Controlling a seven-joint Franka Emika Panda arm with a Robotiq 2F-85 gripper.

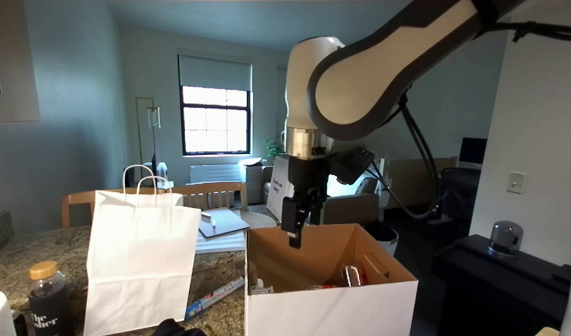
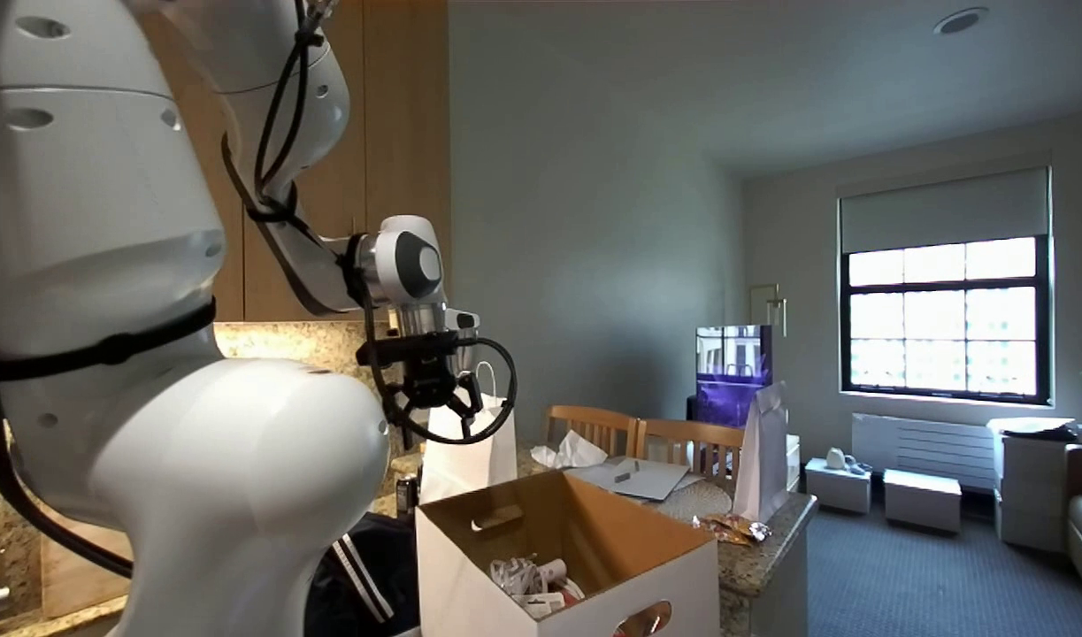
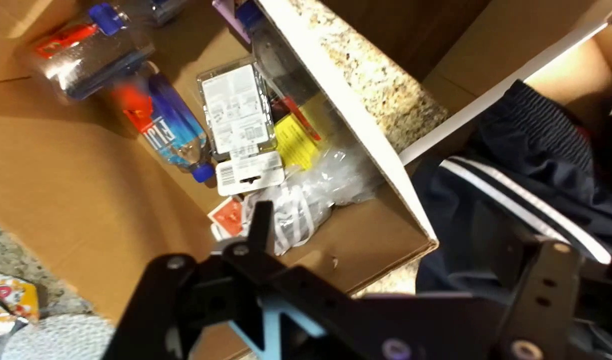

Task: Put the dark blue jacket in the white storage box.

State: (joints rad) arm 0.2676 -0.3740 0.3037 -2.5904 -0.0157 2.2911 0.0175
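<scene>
The dark blue jacket, nearly black with white stripes, lies in a heap beside the box at the right of the wrist view (image 3: 466, 225). Part of the jacket shows in both exterior views (image 1: 175, 329) (image 2: 368, 571). The white storage box, brown inside, stands open with bottles, packages and clear plastic in it; it shows in both exterior views (image 1: 329, 312) (image 2: 470, 566) and the wrist view (image 3: 170, 215). My gripper is above the box's opening in an exterior view (image 1: 304, 228), and also shows there (image 2: 436, 426). Its fingers are apart and hold nothing in the wrist view (image 3: 391, 225).
A tall white paper bag (image 1: 143, 261) stands beside the box on the granite counter. A patterned tube (image 1: 215, 298) lies between them. A bottle (image 1: 49, 298) stands at the left. Another cardboard edge (image 3: 486, 112) borders the jacket. A second paper bag (image 2: 762, 460) stands behind.
</scene>
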